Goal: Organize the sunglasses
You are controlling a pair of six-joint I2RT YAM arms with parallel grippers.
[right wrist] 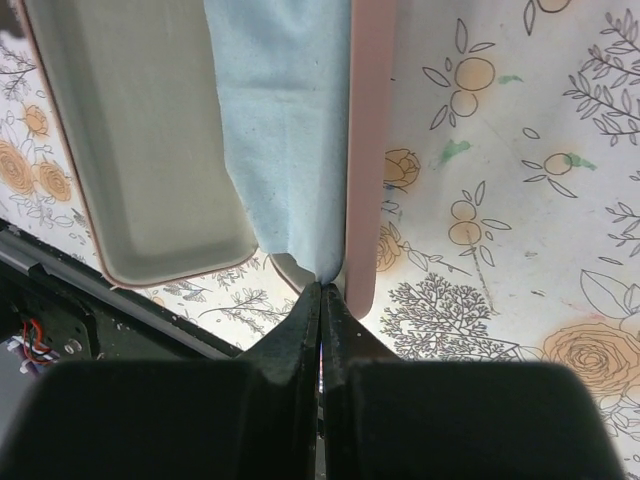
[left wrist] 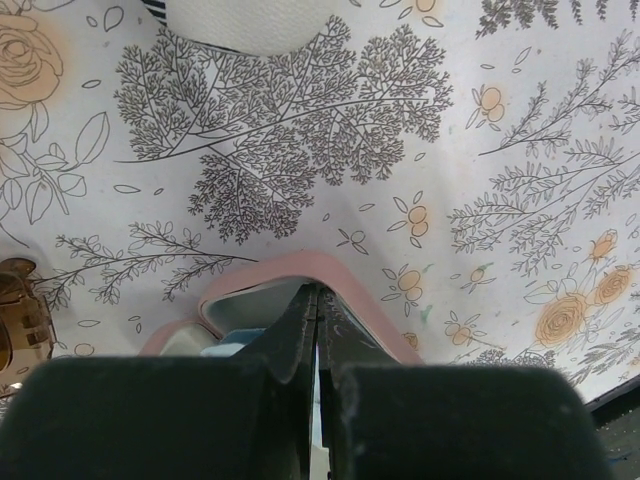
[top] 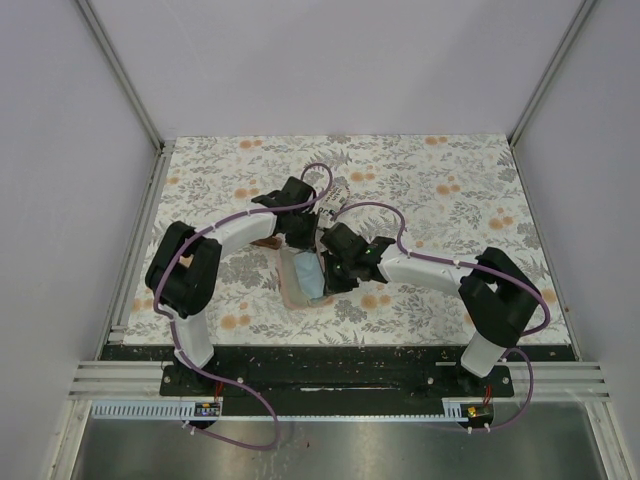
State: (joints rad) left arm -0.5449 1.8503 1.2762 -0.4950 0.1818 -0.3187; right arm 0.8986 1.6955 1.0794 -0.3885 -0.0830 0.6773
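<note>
**Ana:** Since both arms crowd over the middle of the desk (top: 450,200), can you say how each claw stands?

**Ben:** Yes. The left claw (left wrist: 317,295) has its fingers pressed together with only a hairline between them. Its tips hang over the rounded end of the pink case (left wrist: 290,265), which lies open on the flowered cover. I see nothing caught between those fingers.

**Ana:** And the other one?

**Ben:** The right claw (right wrist: 321,288) is pressed together too. Its tips sit right at the end of the pale blue cloth (right wrist: 285,120) that lies in the case, just beside the pink rim. Whether a fold of that cloth is nipped between them, I cannot tell. The grey-lined lid (right wrist: 140,140) lies flat beside the cloth, on the side away from that rim.

**Ana:** Where are the glasses?

**Ben:** The brown sunglasses (left wrist: 15,315) lie on the desk at the left edge of the left wrist view. They are near the case but apart from it, and neither claw touches them. Only part of the pair shows, one brown lens and a bit of frame.

**Ana:** Anything else there?

**Ben:** A white thing with a striped edge (left wrist: 240,20) lies beyond the case, at the top of that same view. It is cut off, so I cannot say what it is.
</note>
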